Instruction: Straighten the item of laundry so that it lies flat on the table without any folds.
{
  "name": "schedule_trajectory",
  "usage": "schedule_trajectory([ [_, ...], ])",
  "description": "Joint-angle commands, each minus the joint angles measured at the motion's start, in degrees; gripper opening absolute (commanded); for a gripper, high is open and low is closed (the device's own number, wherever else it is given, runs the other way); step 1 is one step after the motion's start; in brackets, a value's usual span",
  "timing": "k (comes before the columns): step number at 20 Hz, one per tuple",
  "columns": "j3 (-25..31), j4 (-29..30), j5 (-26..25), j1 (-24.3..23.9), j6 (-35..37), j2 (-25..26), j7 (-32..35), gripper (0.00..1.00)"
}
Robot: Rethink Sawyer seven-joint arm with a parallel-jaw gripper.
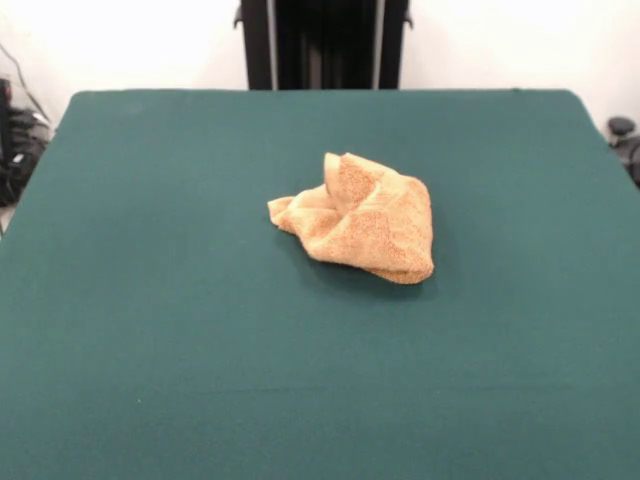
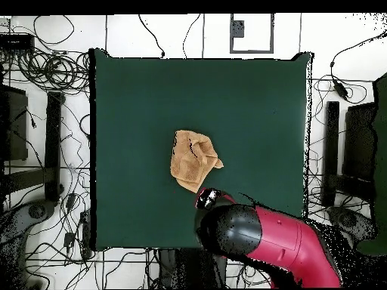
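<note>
The item of laundry [image 1: 362, 217] is a small orange-tan terry towel, crumpled into a bunched heap with several folds, lying near the middle of the dark green table [image 1: 150, 300]. It also shows in the overhead view [image 2: 193, 160] on the table [image 2: 136, 98]. The front view shows no arm or gripper. In the overhead view the red and black arm [image 2: 261, 238] reaches in from the bottom right. Its end, the gripper [image 2: 208, 198], sits just beside the towel's edge nearest the robot. It is high above the table, but whether it is open cannot be made out. The towel's band and tag are not visible.
The robot's black pedestal [image 1: 322, 45] stands behind the table's far edge. Cables and dark equipment [image 2: 45, 151] lie on the floor around the table's sides. Green cloth surrounds the towel on all sides.
</note>
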Motion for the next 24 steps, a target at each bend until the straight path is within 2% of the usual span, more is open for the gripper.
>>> schedule_trajectory([
  [1, 6.11, 4.27, 0.76, -4.78, 0.05, -2.61, -10.81, 1.00],
  [17, 10.26, 4.73, -0.99, -8.91, 0.11, -2.74, -11.50, 1.00],
  [24, 12.98, 4.98, -3.71, -15.44, -2.30, 0.01, -16.64, 1.00],
])
